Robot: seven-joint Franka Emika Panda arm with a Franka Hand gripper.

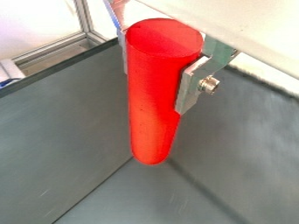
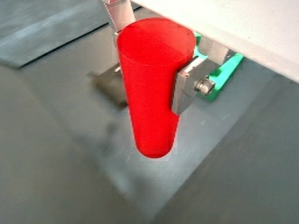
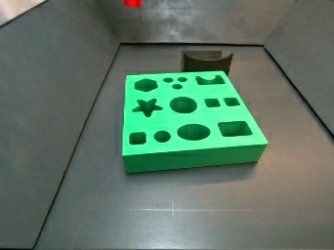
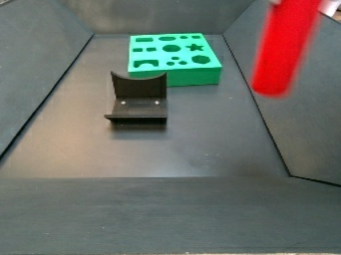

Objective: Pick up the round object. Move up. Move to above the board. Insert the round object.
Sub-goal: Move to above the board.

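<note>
My gripper (image 1: 158, 70) is shut on the round object (image 1: 152, 96), a bright red cylinder peg, and holds it upright high above the floor. Both wrist views show the silver fingers (image 2: 190, 86) clamped on the peg's sides near its upper end (image 2: 152, 83). In a side view the peg (image 4: 286, 45) hangs in the air at the right, off to the side of the board (image 4: 173, 58). In a side view only the peg's lower end (image 3: 132, 3) shows at the picture's upper edge. The green board (image 3: 189, 122) lies flat on the floor. A strip of it shows behind the finger (image 2: 225, 74).
The dark fixture (image 4: 138, 98) stands on the floor next to the board, and it also shows behind the board (image 3: 206, 61). Sloped grey walls (image 3: 65, 78) enclose the dark floor (image 4: 173, 149) on all sides.
</note>
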